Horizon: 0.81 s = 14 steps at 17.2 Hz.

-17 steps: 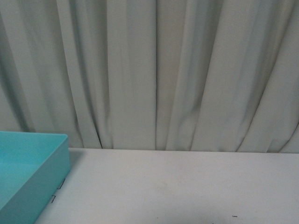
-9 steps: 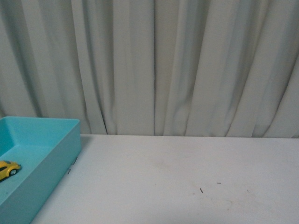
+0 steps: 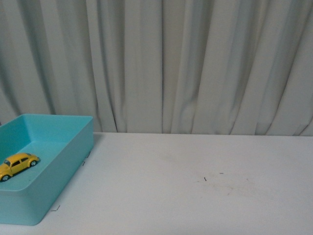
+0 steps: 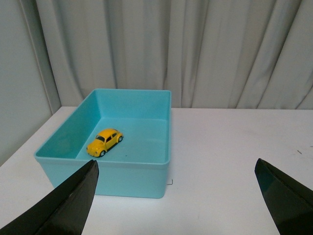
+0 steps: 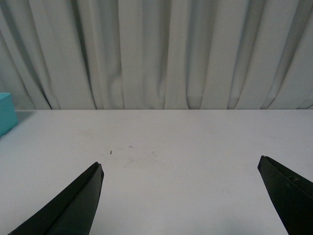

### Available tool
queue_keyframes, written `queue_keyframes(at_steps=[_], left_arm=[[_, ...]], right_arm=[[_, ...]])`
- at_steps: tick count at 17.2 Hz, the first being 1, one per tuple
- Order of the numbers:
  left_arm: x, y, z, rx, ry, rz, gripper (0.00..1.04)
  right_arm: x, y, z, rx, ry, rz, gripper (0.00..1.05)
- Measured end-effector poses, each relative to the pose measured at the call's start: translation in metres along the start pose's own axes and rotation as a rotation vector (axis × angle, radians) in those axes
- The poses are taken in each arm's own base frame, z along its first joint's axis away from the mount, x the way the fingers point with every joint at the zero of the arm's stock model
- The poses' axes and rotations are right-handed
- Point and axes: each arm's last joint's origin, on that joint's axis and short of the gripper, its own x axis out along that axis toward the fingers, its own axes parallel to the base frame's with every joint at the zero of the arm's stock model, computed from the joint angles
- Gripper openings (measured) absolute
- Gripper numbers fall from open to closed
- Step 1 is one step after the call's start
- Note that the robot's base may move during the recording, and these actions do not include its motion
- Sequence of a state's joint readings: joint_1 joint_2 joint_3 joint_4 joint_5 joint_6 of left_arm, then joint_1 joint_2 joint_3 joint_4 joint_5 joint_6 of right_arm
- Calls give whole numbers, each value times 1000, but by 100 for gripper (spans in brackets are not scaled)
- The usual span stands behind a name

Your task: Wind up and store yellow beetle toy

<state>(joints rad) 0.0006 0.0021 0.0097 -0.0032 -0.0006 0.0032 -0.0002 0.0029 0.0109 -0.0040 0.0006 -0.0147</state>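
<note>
The yellow beetle toy stands on its wheels inside the turquoise bin at the table's left side. It also shows in the left wrist view, resting on the floor of the bin. My left gripper is open and empty, held back from the bin and above the table. My right gripper is open and empty over bare white table. Neither gripper shows in the front view.
A white table with a few small dark specks runs to a pale pleated curtain at the back. A corner of the bin shows at the edge of the right wrist view.
The front view has drawn back and tilted down. The bin has come further into view and the yellow toy inside it now shows whole.
</note>
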Motion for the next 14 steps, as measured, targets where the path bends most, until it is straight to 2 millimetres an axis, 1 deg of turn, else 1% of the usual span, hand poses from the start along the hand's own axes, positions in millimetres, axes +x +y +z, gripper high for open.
queue_keyframes(at_steps=[14], left_arm=[[0, 0, 0, 0, 0, 0, 98]], right_arm=[[0, 0, 0, 0, 0, 0, 98]])
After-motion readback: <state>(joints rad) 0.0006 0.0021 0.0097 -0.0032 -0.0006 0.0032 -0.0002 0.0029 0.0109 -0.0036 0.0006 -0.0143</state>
